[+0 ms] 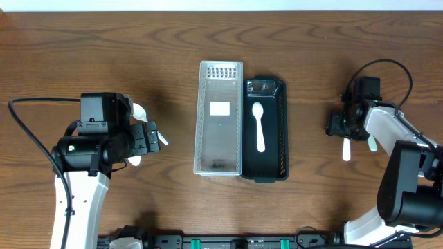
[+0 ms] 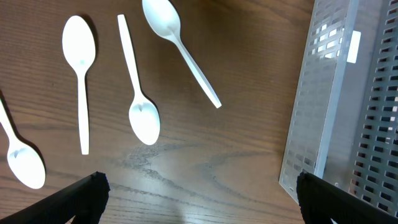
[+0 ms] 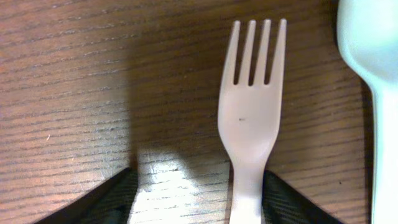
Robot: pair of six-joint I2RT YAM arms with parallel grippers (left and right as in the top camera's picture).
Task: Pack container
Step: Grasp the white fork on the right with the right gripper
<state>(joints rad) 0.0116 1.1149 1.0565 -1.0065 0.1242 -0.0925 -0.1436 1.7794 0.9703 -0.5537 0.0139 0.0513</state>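
Observation:
A grey perforated container [image 1: 208, 117] and a black container [image 1: 280, 131] stand side by side mid-table. One white spoon [image 1: 259, 126] lies in the black one. My left gripper [image 1: 149, 136] is open and empty above several white spoons [image 2: 143, 115] on the table, and the grey container [image 2: 323, 106] is to its right. My right gripper [image 1: 344, 124] is open and low over the table. A white fork [image 3: 249, 112] lies between its fingers [image 3: 196, 202], with the handle against the right finger. The fork's handle end shows in the overhead view [image 1: 346, 150].
Another white utensil [image 3: 373, 68] lies just right of the fork; it also shows in the overhead view [image 1: 372, 144]. The spoons near my left gripper point in different directions. A cable loops from each arm across the table sides.

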